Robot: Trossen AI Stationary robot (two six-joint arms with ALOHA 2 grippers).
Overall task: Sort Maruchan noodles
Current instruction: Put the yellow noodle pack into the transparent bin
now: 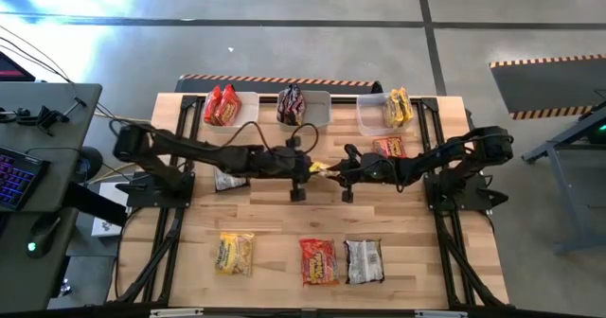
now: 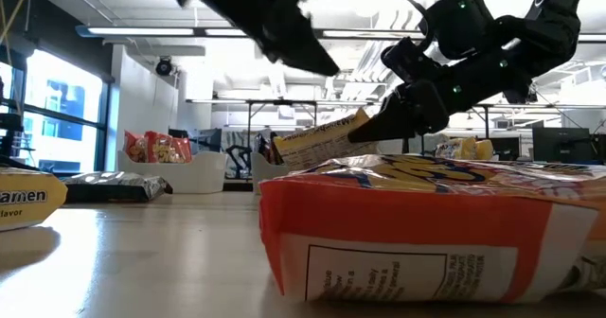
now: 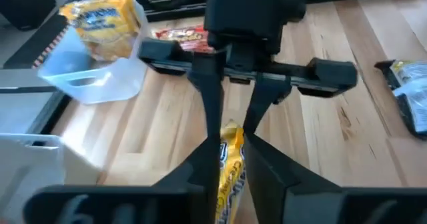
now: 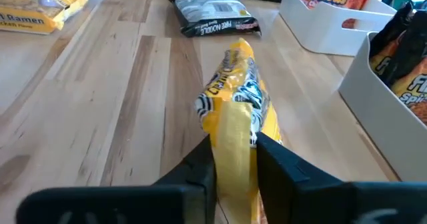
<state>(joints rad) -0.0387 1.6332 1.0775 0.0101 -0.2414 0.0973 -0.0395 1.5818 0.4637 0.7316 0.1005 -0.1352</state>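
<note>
Over the table's middle, my right gripper [image 4: 233,147] is shut on a yellow Maruchan noodle packet [image 4: 237,97], seen from above as a yellow packet [image 1: 324,167]. My left gripper [image 1: 311,165] faces it from the table's left. In the low view my left gripper [image 2: 327,62] stands above the packet [image 2: 317,140] and clear of it. A narrow gap shows between its fingers. More packets lie flat on the table: a silver one [image 1: 230,179], a red one [image 1: 388,148], and a near row of yellow [image 1: 235,254], red [image 1: 319,261] and silver [image 1: 363,261]. My right gripper pinches the yellow packet's flat sealed end [image 4: 233,127] between its two fingers. The fingers come from the table's right, slanting a little downward. The packet stands on edge and reaches out beyond the fingertips toward the left arm. It is lifted clear of the table.
Three pale bins stand along the far edge: one with red packets [image 1: 227,105], one with dark packets [image 1: 298,105], one with yellow packets [image 1: 393,110]. Both arms stretch across the table's middle. A desk with a keyboard [image 1: 19,176] stands off the table's left.
</note>
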